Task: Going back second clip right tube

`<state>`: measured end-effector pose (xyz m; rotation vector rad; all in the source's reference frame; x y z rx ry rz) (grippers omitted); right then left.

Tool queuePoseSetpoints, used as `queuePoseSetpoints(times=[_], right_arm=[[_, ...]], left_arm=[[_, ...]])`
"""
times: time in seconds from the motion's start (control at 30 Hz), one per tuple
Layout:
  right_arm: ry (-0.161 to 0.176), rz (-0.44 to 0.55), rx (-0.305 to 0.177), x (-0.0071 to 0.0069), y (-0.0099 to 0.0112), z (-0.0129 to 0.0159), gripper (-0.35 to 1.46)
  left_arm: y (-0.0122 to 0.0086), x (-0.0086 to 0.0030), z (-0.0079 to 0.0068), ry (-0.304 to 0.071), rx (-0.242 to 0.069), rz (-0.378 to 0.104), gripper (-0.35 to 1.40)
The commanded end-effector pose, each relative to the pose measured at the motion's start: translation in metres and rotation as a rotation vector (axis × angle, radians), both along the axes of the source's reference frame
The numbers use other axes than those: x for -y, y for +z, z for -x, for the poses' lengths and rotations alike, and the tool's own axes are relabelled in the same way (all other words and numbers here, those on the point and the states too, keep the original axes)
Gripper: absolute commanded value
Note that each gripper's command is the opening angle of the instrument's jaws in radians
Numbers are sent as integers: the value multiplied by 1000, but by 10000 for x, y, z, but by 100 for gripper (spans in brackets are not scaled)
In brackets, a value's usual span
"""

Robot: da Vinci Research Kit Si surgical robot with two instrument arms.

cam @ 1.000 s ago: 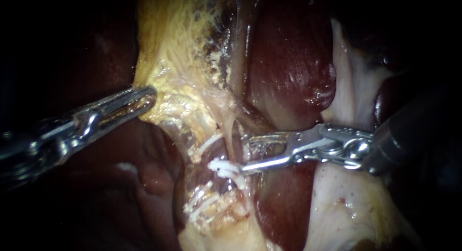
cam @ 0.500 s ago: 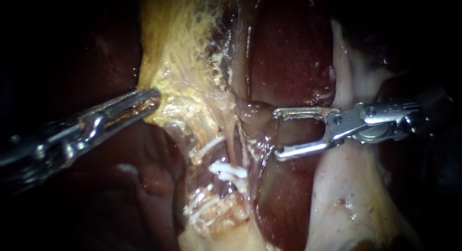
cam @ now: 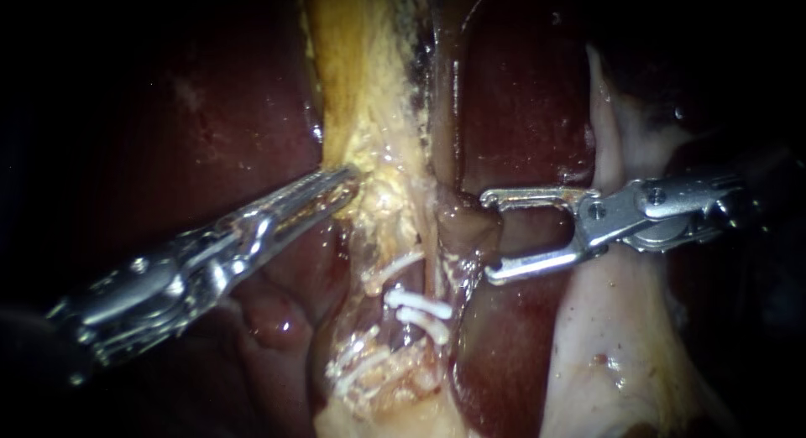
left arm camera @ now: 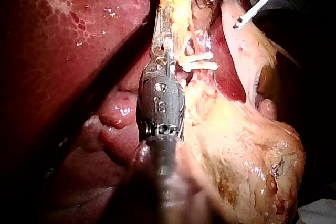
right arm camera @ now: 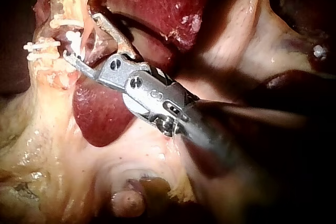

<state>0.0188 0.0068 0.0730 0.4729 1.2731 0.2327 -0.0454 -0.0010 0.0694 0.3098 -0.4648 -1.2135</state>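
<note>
Liver (left arm camera: 63,35), yellowish tissue (cam: 369,136) lying on it

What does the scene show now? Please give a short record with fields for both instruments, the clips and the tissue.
left instrument: jaws shut on yellow tissue
right instrument: jaws open, nothing gripped
white clips: across the tissue strands, below the right instrument's jaws, touching neither instrument
liver: dark red, behind the left instrument

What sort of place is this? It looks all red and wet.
Probably a surgical bench, seen close up: the left instrument and right instrument, both slender metal, work over a dark red liver, and white clips sit on tissue between them.
</note>
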Motion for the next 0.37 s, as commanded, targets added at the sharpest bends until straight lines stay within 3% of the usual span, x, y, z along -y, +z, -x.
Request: queuePoseSetpoints(times=[0.03,0.37], right_arm=[[1,0,0,-1,0,0,60],[7,-3,-6,-2,-2,0,60]], left_arm=[[0,1,0,2,0,-1,-35],[-1,2,-3,4,1,-1,-35]])
